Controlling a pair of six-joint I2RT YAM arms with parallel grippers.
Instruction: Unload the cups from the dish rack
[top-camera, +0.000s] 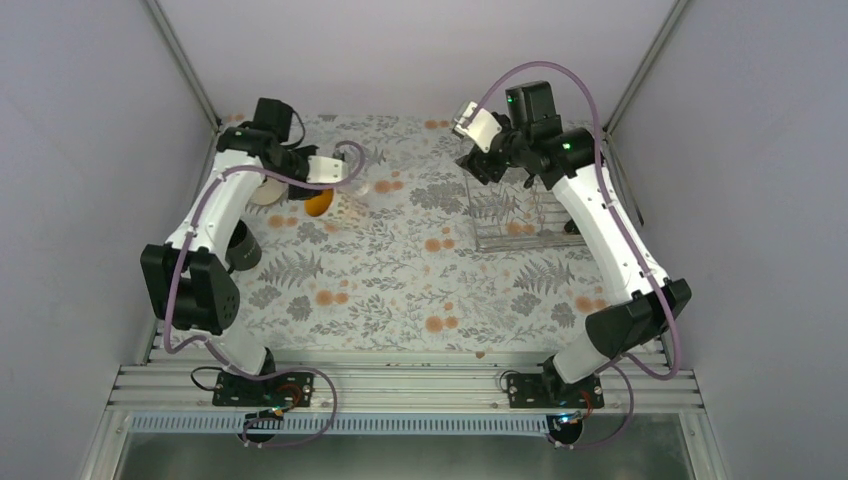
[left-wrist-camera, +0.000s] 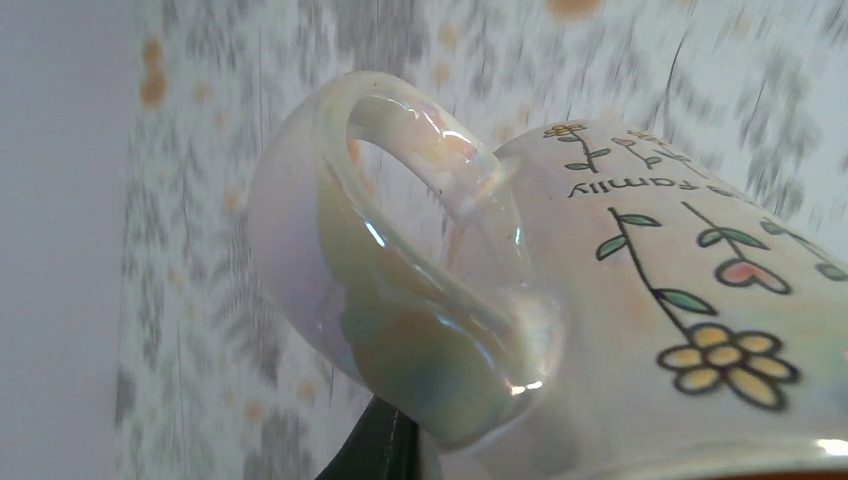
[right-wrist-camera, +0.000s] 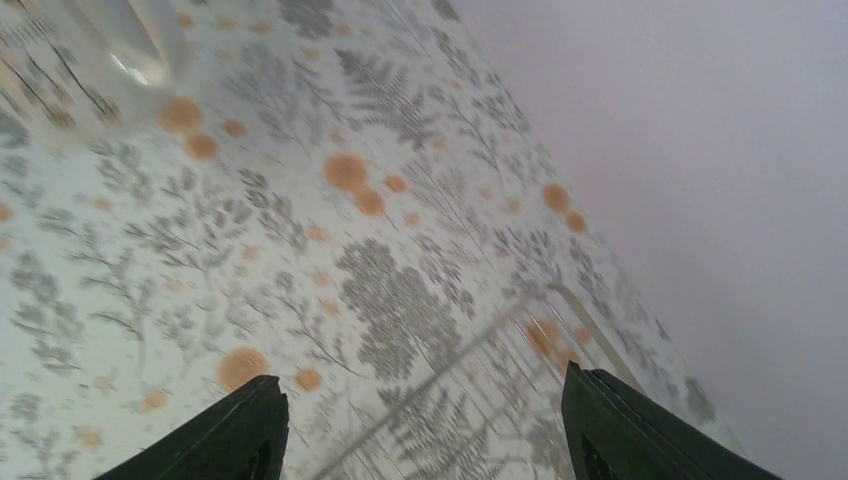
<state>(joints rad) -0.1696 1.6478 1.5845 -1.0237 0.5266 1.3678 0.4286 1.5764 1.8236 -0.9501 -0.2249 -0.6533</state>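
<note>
Glossy and close against the left wrist lens, the cream-white mug shows its handle. That slick glaze could slip in the grip, and on the way down it may knock the dark mug near it. Farther right, a careless descent could snag the dish rack on its tines. The left gripper appears clamped on the cream-white mug, above the floral cloth and well apart from the rack. The right gripper gapes wide, holding nothing, over the rack's far left corner.
</note>
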